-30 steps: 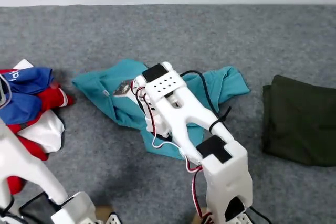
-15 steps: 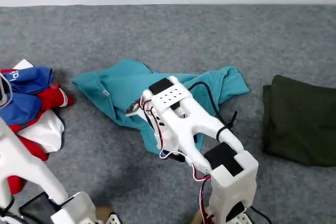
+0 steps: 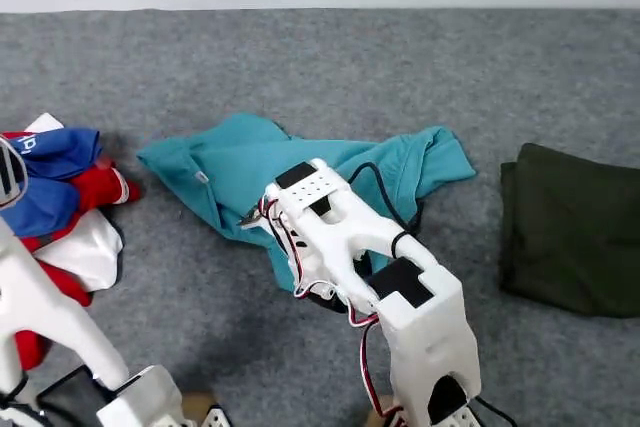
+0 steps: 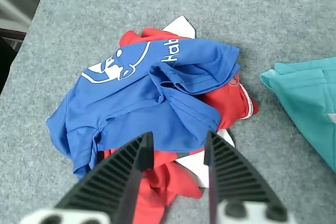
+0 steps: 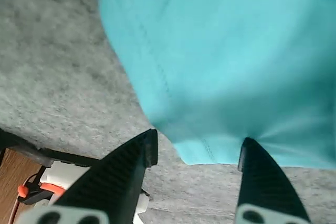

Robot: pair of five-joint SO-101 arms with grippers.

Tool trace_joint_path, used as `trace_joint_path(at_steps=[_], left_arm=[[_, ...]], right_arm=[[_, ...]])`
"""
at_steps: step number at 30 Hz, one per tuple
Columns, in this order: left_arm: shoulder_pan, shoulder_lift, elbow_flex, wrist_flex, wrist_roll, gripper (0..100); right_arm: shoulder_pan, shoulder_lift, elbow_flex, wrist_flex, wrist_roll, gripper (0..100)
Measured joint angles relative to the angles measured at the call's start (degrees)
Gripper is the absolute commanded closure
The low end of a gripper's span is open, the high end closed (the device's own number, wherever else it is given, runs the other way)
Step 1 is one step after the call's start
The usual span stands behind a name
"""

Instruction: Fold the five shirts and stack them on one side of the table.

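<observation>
Grey felt tabletop: right gripper spread wide over crumpled teal cotton shirt hem, left gripper gaping above blue printed shirt topping a red-and-white heap.

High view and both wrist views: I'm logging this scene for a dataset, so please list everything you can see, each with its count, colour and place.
table: 1, grey, carpet-like top, under everything
teal shirt: 1, teal, crumpled at the table's middle
dark green shirt: 1, dark green, folded flat on the right side
blue shirt: 1, blue with white print, top of the pile on the left side
red shirt: 1, red, in that pile under the blue
white shirt: 1, white, at the bottom of the pile
left hand: 1, black fingers on a white arm, open above the pile
right hand: 1, black fingers on a white arm, open at the teal shirt's near hem
</observation>
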Motion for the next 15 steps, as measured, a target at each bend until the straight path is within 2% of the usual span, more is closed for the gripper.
trace_joint_path(at_steps=[3,15], left_arm=[[0.0,0.0,0.0,0.0,0.0,83],[0.0,0.0,0.0,-0.1,0.0,83]], right_arm=[[1.1,0.3,-2.4,0.0,0.0,98.6],[9.9,2.6,-15.1,7.1,1.8,98.9]])
